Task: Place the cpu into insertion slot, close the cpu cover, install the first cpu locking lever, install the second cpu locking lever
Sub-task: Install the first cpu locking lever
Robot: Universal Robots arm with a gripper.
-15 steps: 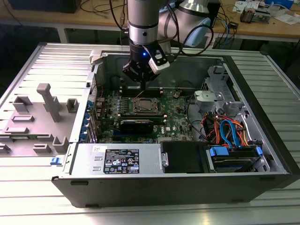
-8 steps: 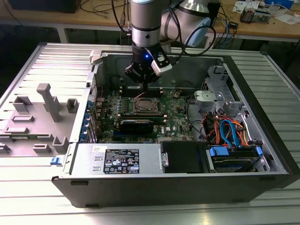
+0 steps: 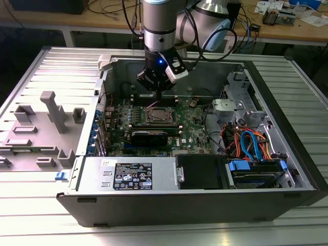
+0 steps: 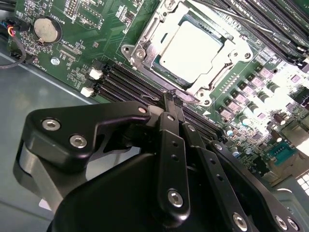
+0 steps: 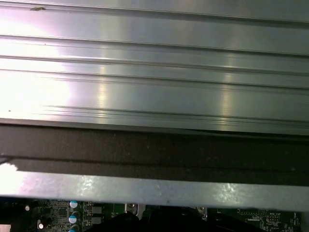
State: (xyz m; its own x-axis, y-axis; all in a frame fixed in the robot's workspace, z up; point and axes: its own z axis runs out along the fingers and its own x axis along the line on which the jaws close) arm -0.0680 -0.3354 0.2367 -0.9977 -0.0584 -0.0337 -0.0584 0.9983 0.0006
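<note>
The ribbed metal desk (image 3: 31, 72) carries an open computer case (image 3: 154, 205), and the green motherboard (image 3: 192, 136) lies flat inside it. The arm (image 3: 159, 25) hangs over the board with its jaws pointing down beside the slot (image 3: 160, 116), on the side towards the case's back wall. In the second wrist view the jaws are drawn narrow, tips together, with nothing visible between them, and the tips sit right at the socket's edge.

The cover (image 4: 232, 48) appears to lie flat as a silvery frame, and the cpu (image 4: 190, 46) shows through its cut-out, seated in the slot. So placing the chip looks done, and the cover looks closed (or very nearly). I cannot tell whether either locking lever is latched, so I judge the levers to be what is left.
</note>
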